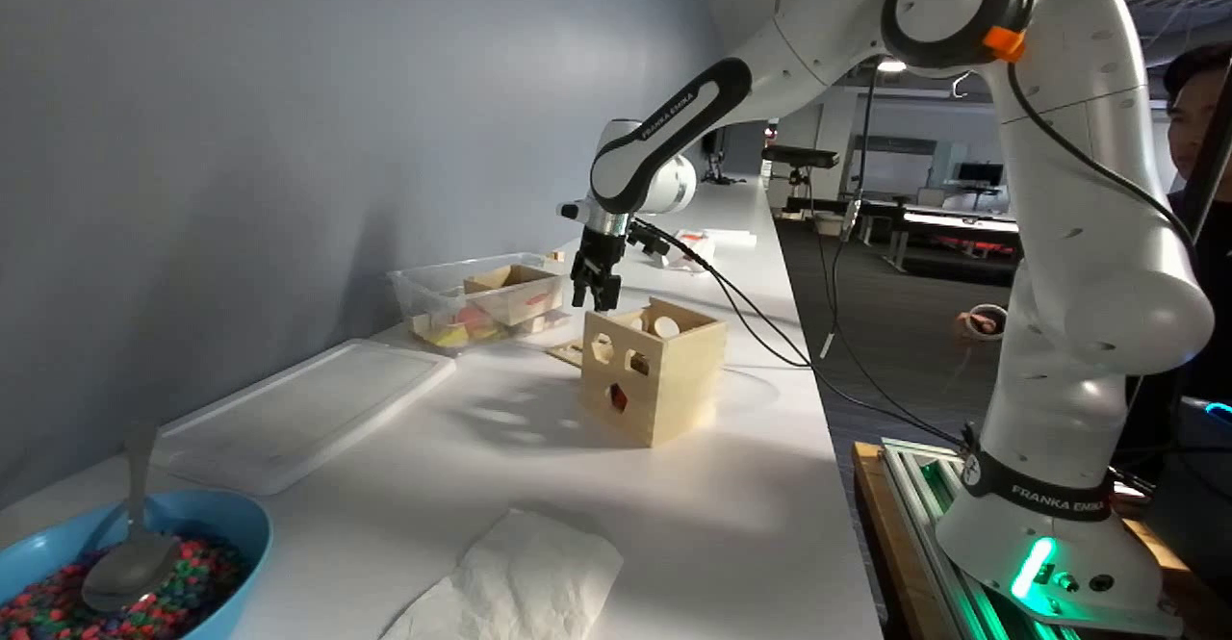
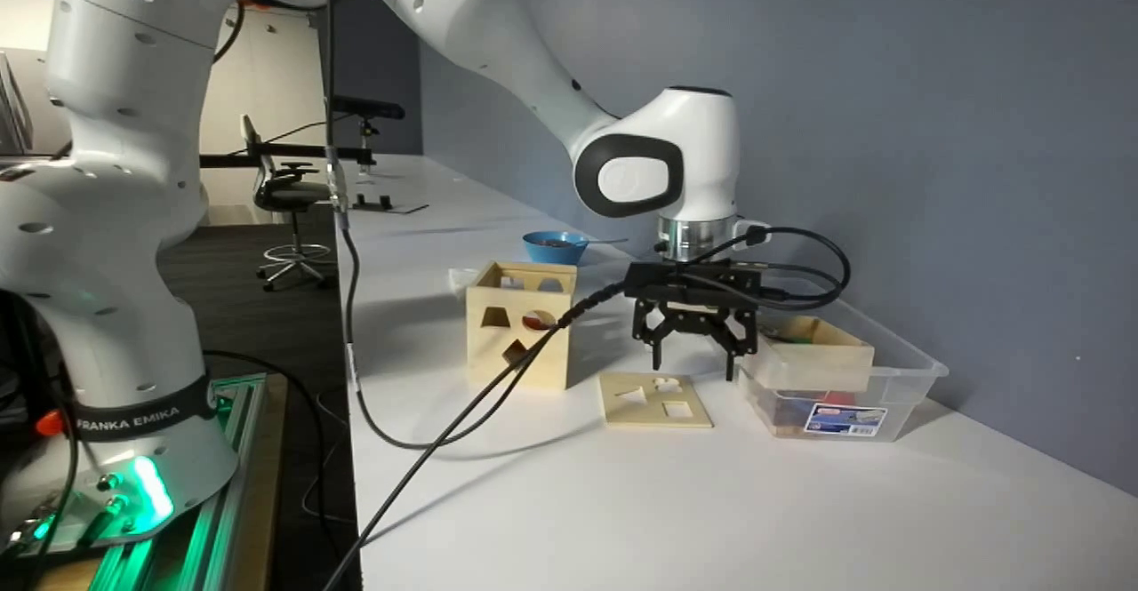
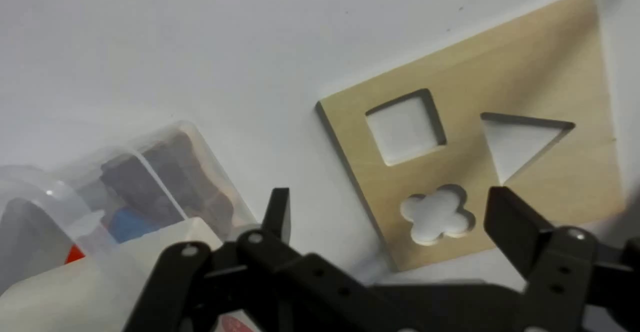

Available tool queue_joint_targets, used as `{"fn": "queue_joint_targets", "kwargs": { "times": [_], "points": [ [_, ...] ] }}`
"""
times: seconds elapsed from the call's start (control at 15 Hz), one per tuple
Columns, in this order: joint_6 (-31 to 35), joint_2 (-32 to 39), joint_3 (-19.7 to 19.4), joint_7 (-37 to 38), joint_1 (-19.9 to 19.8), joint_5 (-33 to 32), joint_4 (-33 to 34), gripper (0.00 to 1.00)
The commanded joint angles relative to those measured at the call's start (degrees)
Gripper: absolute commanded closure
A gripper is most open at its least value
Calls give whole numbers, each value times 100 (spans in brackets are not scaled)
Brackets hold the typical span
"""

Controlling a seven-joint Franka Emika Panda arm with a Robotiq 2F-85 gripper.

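One "FRANKA EMIKA" arm point(image 1: 1078, 265) holds its gripper point(image 2: 693, 372) spread near the wooden panel point(image 2: 653, 405); bin label point(image 2: 845, 419) alongside seems illegible.

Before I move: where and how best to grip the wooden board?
Likely the strip of the wooden board between its square cutout and the edge facing the plastic bin, from straight above. The board lies flat and looks thin, leaving little side to pinch, but tabletop shows through the cutout, so one jaw could drop inside. The gripper is open, pointing down.

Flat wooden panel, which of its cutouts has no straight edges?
The flower-shaped cutout, all rounded lobes; the square cutout and triangular cutout have straight sides.
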Motion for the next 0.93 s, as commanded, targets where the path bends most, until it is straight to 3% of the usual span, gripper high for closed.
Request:
{"fn": "queue_joint_targets", "kwargs": {
  "times": [0.0, 0.4, 0.6, 0.87],
  "points": [
    [44, 669, 150, 67, -187, -198, 720, 0],
    [-578, 1225, 190, -15, -452, -440, 1945, 0],
    [-1042, 1023, 661, -1086, -764, -111, 1841, 0],
    [-1195, 1080, 870, -1850, -766, -95, 1684, 0]
  ]
}}
